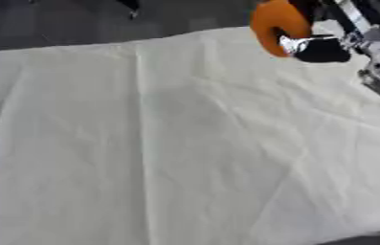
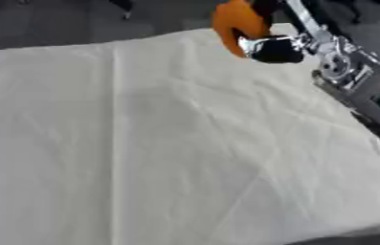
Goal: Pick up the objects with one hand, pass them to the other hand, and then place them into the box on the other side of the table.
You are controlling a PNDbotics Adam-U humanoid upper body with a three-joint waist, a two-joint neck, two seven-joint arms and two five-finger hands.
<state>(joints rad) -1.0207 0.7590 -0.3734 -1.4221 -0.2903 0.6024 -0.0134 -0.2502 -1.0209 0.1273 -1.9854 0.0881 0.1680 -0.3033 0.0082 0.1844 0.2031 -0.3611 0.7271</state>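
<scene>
An orange object (image 1: 278, 26) was seen held at the far right edge of the cloth-covered surface (image 1: 168, 143), the right hand's (image 1: 323, 48) fingers curled round it, so the handover and boxing were judged undone, no box showing.

No text, label, number or sign can be read anywhere.

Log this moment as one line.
right hand: holds orange object, far right edge | left hand: unseen | table: white cloth | box: unseen
</scene>
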